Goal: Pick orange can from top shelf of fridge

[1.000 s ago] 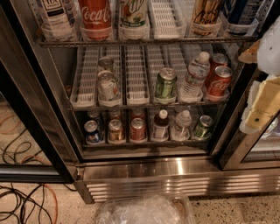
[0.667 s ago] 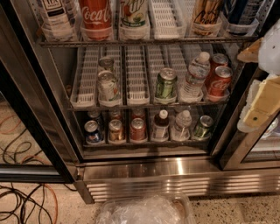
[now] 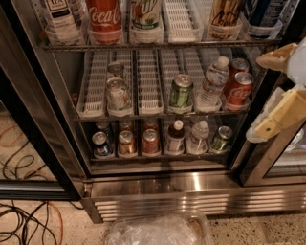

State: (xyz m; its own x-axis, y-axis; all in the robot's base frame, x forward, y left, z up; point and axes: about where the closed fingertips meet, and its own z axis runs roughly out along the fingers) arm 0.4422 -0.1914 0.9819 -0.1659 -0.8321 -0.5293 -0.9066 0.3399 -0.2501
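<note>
Stainless-steel fridge [image 3: 191, 187] w/ black-framed glass doors, seen from above & in front; three wire racks inside. We mark the top shelf [image 3: 158, 46] at its front wire; on it, L to R: white-labelled bottle [image 3: 61, 19], red Coca-Cola can [image 3: 103, 16], white-green can [image 3: 146, 14], bare lane tray [image 3: 180, 19], orange can [image 3: 224, 16], dark blue can [image 3: 265, 12]. The orange can stands upright at the front of its lane, second from the right, between the bare lane tray & the dark blue can; its top is cut off by the upper edge of the view, so we see only the tan-and-cream side w/ dark cursive script. Gripper [image 3: 260, 95] at far right, outside the cabinet, in front of the right door frame, approx. level w/ the middle rack [image 3: 153, 115], below & right of the orange can, well apart from it; its two cream fingers [image 3: 279, 55] are spread, one above the other, nothing between them. Middle rack: two silver cans [image 3: 117, 93] in one lane at left; green can [image 3: 181, 91]; water bottle [image 3: 213, 83]; two red cans [image 3: 239, 88] at right. Lowest rack [image 3: 158, 155]: front row of small cans & bottles, more cans behind at left. Floor: cables [image 3: 28, 225] at left; clear plastic tub [image 3: 158, 229] at bottom centre.
</note>
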